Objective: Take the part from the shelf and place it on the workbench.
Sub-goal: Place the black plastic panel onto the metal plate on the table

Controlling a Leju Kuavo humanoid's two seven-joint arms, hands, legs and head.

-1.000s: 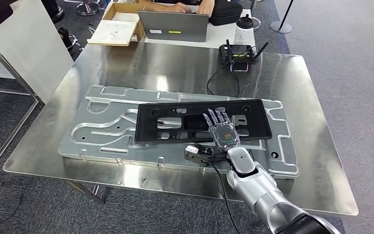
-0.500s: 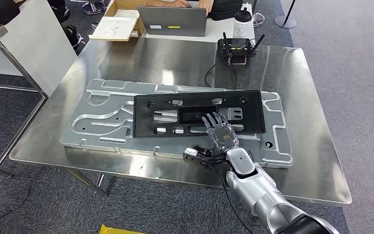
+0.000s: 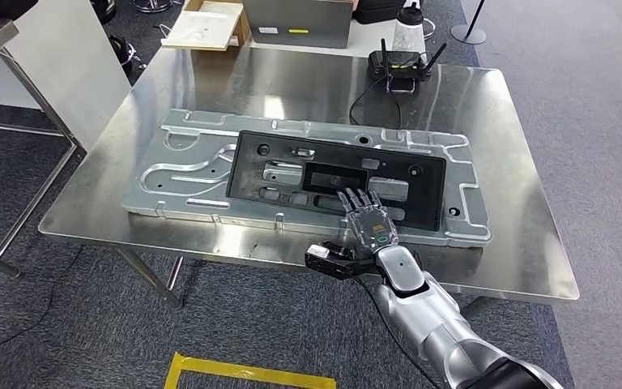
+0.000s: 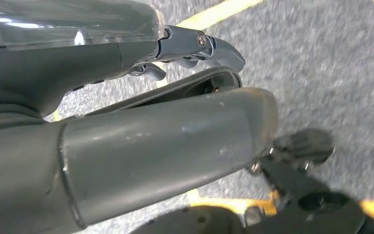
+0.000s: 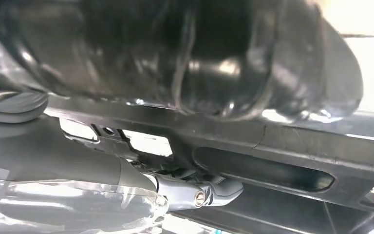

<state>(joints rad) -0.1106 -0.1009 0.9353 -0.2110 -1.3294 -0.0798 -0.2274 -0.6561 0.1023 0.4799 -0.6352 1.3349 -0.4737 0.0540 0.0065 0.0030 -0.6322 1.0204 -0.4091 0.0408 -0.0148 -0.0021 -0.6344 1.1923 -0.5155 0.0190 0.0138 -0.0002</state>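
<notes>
- While the right hand (image 3: 368, 223) lies flat, fingers stretched and apart over the near edge of the black rectangular plastic panel with cut-outs (image 3: 336, 178), nothing is gripped; the thumb's hold is hidden.
- Left hand (image 4: 126, 141) hangs over grey carpet; it is open.
- Beyond the fingertips, the panel sits on the silver stamped metal plate (image 3: 194, 170), itself on the steel-topped workbench (image 3: 518, 243).
- Judgement: the panel is still shifting. Once it settles, lift the palm straight up, no sideways drag, so the panel doesn't skew.
</notes>
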